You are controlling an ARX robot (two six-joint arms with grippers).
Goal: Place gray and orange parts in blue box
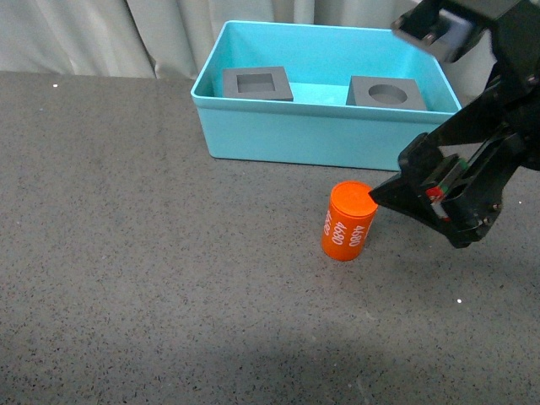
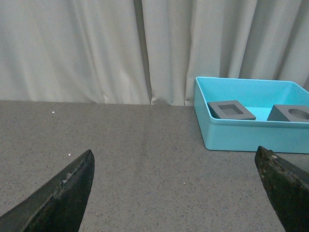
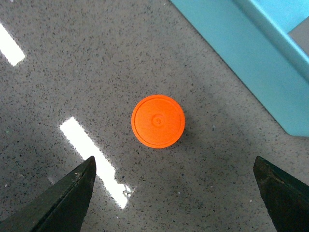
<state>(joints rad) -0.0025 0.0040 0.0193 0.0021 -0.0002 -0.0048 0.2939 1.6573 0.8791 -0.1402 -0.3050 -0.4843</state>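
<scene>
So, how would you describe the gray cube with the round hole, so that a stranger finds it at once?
Find the blue box at the far side of the table. Two gray cubes lie inside it; take the cube on the right. Its top has a round recess, while the left cube has a square one.

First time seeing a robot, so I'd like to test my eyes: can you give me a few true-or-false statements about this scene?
1. The square-hole cube and the round-hole cube lie in the box. True.
2. The cylinder is in the box too. False: it stands on the table, in front of the box.
3. The right claw grips the cylinder. False: it is open and not touching it.
4. The left claw is open and empty. True.
</scene>
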